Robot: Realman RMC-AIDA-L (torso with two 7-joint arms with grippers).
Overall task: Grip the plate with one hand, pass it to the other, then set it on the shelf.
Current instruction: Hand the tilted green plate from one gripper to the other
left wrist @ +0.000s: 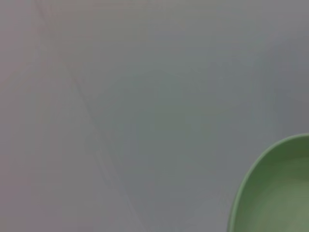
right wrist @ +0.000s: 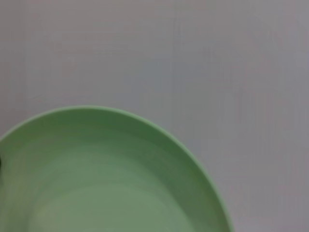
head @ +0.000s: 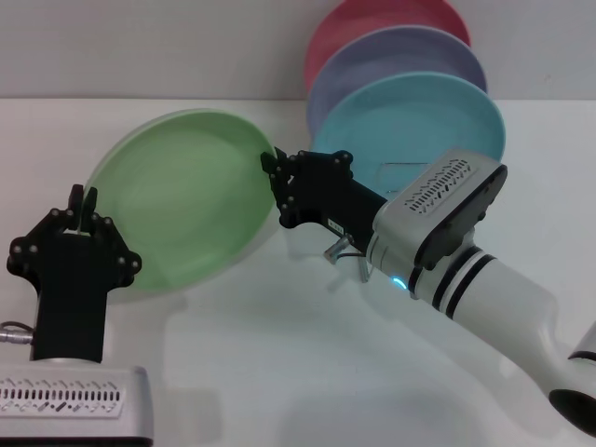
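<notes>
The light green plate [head: 182, 205] hangs tilted above the table between my two grippers. My right gripper [head: 273, 177] is shut on its right rim, and the right wrist view shows the plate [right wrist: 106, 183] close up. My left gripper [head: 82, 200] stands upright at the plate's left rim and grips it. The left wrist view catches only an edge of the plate [left wrist: 280, 188]. A bit of the silver wire shelf [head: 340, 250] shows under my right arm; the rest is hidden.
A turquoise plate [head: 419, 121], a lavender plate [head: 391, 60] and a red plate [head: 372, 23] stand on edge in a row at the back right, behind my right arm. The white table [head: 279, 363] stretches in front.
</notes>
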